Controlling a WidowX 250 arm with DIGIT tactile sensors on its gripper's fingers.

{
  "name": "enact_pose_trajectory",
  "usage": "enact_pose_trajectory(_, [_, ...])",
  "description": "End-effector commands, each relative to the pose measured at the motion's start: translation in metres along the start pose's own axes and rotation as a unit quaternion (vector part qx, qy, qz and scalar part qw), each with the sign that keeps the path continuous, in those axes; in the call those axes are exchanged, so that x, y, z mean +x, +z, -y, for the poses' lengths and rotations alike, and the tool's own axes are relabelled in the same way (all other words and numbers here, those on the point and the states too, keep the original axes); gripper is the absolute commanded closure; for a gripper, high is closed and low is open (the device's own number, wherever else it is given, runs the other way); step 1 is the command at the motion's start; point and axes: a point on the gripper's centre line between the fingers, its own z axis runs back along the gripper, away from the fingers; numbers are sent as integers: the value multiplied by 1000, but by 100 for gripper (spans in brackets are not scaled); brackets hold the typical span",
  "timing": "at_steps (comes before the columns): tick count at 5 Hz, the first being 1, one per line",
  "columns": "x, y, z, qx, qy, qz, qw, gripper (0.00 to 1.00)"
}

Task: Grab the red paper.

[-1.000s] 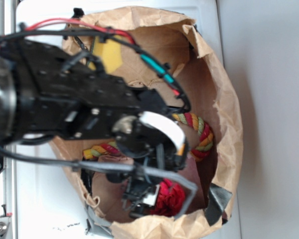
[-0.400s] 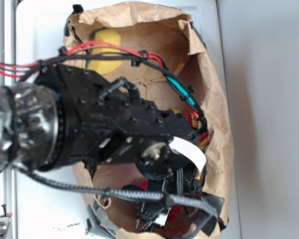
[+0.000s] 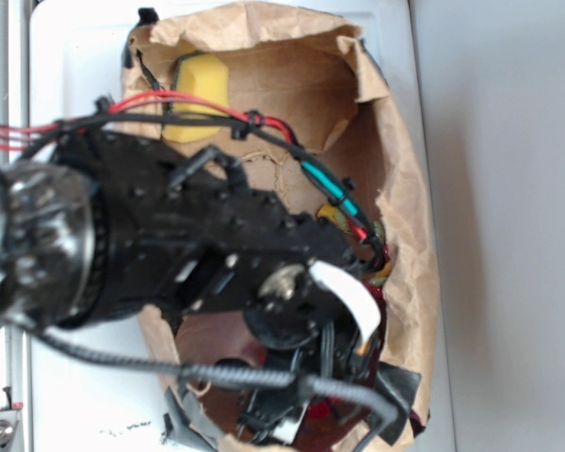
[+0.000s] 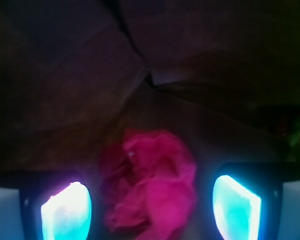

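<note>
Inside the brown paper bag (image 3: 410, 217), the end effector (image 4: 151, 206) hangs spread wide, its two glowing fingertips (image 4: 66, 212) flanking the red paper (image 4: 151, 190). That crumpled wad lies on the bag floor between them, ungripped.

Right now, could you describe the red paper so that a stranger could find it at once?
Look inside the brown paper bag, at its floor under the arm. In the wrist view the red paper lies between the two fingers of the open gripper. It is a crumpled wad, unlike the smooth yellow sponge at the far end.
</note>
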Motion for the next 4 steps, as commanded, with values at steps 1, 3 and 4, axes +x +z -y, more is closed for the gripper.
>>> enact_pose_trajectory(1, [9,-13,22,3,-44,-22,999,0])
enact_pose_trajectory(3, [1,-45,9,46,-39,-74,995,0])
enact_pose_trajectory(4, [-4,-50,5,55,-25,-86,994,3])
